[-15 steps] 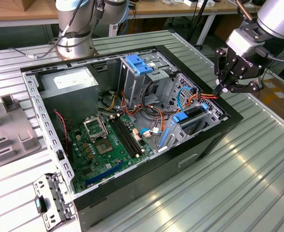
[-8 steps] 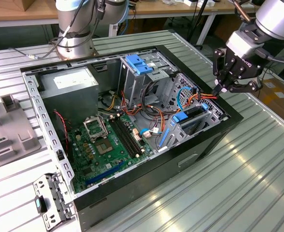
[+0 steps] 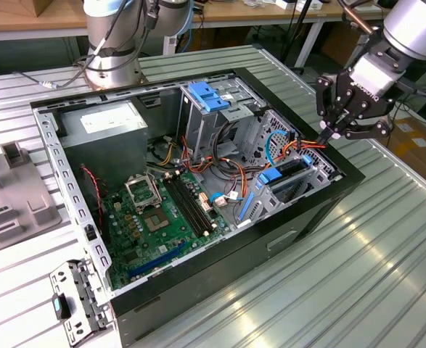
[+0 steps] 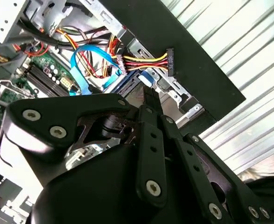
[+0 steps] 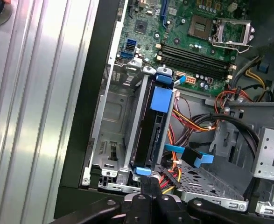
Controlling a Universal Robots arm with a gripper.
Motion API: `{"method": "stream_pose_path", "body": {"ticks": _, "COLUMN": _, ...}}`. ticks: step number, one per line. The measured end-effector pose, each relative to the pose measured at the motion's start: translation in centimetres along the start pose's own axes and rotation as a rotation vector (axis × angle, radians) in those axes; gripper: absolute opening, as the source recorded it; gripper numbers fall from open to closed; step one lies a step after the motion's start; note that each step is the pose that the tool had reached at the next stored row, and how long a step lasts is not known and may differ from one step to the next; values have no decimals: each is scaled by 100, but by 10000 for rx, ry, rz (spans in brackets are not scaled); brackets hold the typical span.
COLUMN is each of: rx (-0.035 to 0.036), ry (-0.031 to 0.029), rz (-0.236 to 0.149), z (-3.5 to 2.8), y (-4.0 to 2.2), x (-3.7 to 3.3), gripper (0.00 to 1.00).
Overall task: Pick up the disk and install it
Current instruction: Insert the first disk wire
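Ribbed metal tabletop [image 3: 372,239] with glare, wooden workbench [image 3: 24,18] behind, white table legs [image 3: 321,29] beyond

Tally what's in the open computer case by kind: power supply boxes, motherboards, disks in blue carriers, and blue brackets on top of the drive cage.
Power supply box: 1
Motherboard: 1
Disk: 1
Blue bracket: 1
Total: 4

The exterior view looks down steeply from high off one corner of the table [image 3: 387,239], taking in the whole open computer case [image 3: 220,272]. Both wrist views sit close behind the gripper [image 5: 151,183], facing past it into the case's drive bay [image 5: 112,119]; all three share that bay and the motherboard [image 3: 151,217]
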State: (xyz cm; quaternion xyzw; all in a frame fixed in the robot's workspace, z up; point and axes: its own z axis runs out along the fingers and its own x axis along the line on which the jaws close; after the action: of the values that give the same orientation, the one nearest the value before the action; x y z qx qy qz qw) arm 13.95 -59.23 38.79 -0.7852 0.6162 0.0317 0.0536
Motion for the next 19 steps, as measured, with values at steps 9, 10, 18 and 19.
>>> {"method": "stream_pose_path", "body": {"ticks": 9, "rx": -179, "ry": -70, "rz": -1538, "z": 1, "y": -2, "x": 0, "gripper": 11}}
{"method": "stream_pose_path", "body": {"ticks": 10, "rx": -193, "ry": -75, "rz": -1651, "z": 1, "y": -2, "x": 1, "gripper": 11}}
{"method": "stream_pose_path", "body": {"ticks": 18, "rx": -307, "ry": -119, "rz": -2632, "z": 1, "y": -3, "x": 1, "gripper": 11}}
{"method": "stream_pose_path", "body": {"ticks": 19, "rx": -318, "ry": -124, "rz": -2730, "z": 1, "y": -3, "x": 1, "gripper": 11}}
